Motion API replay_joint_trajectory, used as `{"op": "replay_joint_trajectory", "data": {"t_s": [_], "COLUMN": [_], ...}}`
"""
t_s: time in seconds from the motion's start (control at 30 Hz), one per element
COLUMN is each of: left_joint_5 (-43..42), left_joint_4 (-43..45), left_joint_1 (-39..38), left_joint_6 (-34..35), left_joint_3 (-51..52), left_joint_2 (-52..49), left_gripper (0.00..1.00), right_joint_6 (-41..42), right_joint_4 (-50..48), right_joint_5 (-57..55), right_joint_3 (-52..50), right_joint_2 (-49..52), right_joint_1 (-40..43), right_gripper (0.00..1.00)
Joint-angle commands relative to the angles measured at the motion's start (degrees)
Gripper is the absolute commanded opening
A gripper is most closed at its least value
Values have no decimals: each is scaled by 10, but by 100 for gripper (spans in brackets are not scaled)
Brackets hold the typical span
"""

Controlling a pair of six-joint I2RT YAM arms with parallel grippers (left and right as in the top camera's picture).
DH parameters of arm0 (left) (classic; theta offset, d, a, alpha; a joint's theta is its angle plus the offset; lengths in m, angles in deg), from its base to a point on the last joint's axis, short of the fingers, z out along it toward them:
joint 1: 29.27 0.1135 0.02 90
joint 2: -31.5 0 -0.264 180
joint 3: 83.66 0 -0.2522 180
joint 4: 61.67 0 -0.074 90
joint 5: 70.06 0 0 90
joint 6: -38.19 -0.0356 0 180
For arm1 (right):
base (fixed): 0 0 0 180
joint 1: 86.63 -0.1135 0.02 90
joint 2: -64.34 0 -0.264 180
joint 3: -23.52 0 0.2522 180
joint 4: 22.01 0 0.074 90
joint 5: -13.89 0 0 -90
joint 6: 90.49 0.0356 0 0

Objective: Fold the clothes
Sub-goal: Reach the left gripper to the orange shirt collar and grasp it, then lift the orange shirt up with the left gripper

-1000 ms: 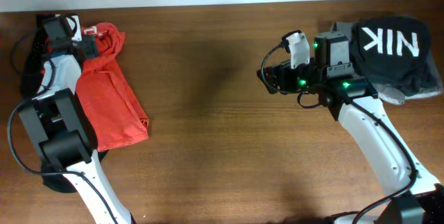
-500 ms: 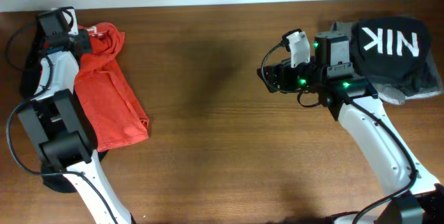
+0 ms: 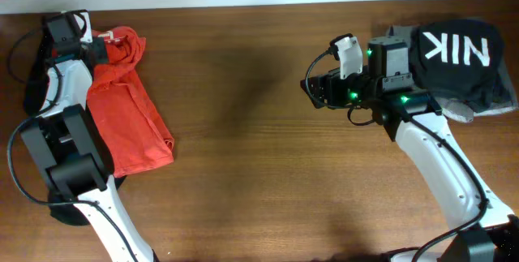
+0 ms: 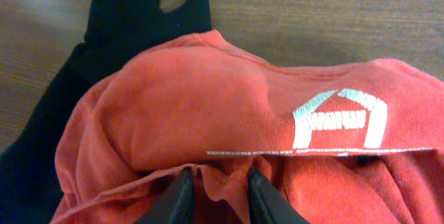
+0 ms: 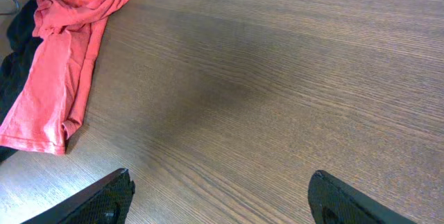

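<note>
The orange-red T-shirt (image 3: 126, 108) lies bunched in a long strip at the table's far left; it also shows in the right wrist view (image 5: 59, 78). My left gripper (image 3: 99, 47) is at the shirt's top end, near the back edge. In the left wrist view its fingers (image 4: 216, 195) are closing on a fold of the shirt's red cloth (image 4: 208, 106), just below a white print (image 4: 340, 118). My right gripper (image 3: 312, 92) hovers open and empty above bare wood right of centre, its jaws (image 5: 218, 196) wide apart.
A black shirt with white "NIK" letters (image 3: 458, 55) lies on a grey garment (image 3: 466, 109) at the back right, behind my right arm. Black cloth (image 4: 104, 50) lies under and left of the red shirt. The table's back edge runs close behind the left gripper.
The left gripper barely shifted at the shirt's top end while closing. The right arm has not moved.
</note>
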Motion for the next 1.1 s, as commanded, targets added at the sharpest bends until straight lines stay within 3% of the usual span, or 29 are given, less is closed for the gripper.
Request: {"op": "replay_joint_trajectory", "data": {"t_s": [0.0,0.1,0.23,0.47,0.73,1.07], "left_joint_5": [-6,-6,-6,-6,-6,-6], "left_joint_4": [-5,-8,-16,-62,-91,-14], "left_joint_1": [-1,-1,-1,-6,-45,-141], "left_joint_6": [-1,-1,15,77,77,78], "left_joint_3": [-12,-12,-16,-63,-77,-77], "left_joint_2": [-2,-3,9,90,234,374], "left_gripper": [25,6,1,0,1,1], "right_joint_6": [1,1,1,1,1,1], "right_joint_4": [-1,0,-1,-2,-2,-2], "right_joint_5": [-9,-9,-9,-9,-5,22], "right_joint_3": [15,15,15,15,15,15], "right_joint_2": [-1,-1,-1,-1,-1,-2], "right_joint_1": [-4,-4,-4,-4,-13,-35], "right_gripper": [85,85,84,84,84,85]}}
